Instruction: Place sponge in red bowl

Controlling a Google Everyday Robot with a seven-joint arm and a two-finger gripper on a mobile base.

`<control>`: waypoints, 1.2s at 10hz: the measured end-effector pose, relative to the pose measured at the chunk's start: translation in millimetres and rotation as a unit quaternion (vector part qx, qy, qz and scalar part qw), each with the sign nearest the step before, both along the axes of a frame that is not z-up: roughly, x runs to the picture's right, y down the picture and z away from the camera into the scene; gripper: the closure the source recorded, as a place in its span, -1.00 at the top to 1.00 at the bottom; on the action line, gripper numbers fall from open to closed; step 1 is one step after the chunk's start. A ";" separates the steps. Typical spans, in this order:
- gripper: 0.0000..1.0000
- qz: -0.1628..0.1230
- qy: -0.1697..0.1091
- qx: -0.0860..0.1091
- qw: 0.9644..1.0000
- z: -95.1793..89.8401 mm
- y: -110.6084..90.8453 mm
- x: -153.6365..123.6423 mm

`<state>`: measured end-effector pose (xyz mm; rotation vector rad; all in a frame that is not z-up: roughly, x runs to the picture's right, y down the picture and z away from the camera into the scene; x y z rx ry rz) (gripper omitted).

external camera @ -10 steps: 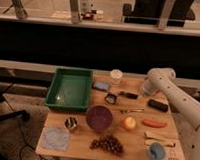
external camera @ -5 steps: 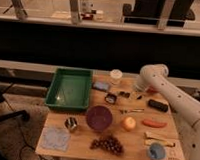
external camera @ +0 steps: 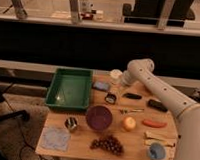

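The sponge (external camera: 100,86), a small flat blue-grey pad, lies on the wooden table (external camera: 80,146) just right of the green tray. A small round orange-red thing (external camera: 129,124), which I take for a fruit, sits right of the purple bowl (external camera: 99,117). My white arm reaches in from the right, its elbow high over the table's back edge. The gripper (external camera: 122,84) hangs at the arm's end beside the white cup (external camera: 115,75), a short way right of the sponge and not touching it.
A green tray (external camera: 69,88) stands at the back left. There are small black items (external camera: 111,98) (external camera: 133,96) (external camera: 157,105), an orange-red long thing (external camera: 154,123), grapes (external camera: 108,143), a metal cup (external camera: 71,124), a pale blue cloth (external camera: 56,137) and a round blue lump (external camera: 156,151).
The arm has swung left along the back of the table, bringing the gripper closer to the white cup and the sponge. The objects on the table have not moved.
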<state>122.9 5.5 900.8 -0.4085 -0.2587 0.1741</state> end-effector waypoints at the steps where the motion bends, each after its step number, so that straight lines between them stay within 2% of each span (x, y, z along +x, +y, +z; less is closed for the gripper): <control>1: 0.60 -0.002 -0.003 0.004 1.000 -2.4 -2.7 -6.0; 5: 0.60 -0.011 -0.024 0.027 0.999 -25.1 -23.6 -35.0; 6: 0.60 -0.012 -0.032 0.026 0.999 -28.3 -27.7 -43.1; 7: 0.60 -0.010 -0.041 0.021 0.999 -28.6 -29.7 -47.3; 12: 0.60 0.007 -0.074 -0.016 0.997 -3.0 -18.1 -57.8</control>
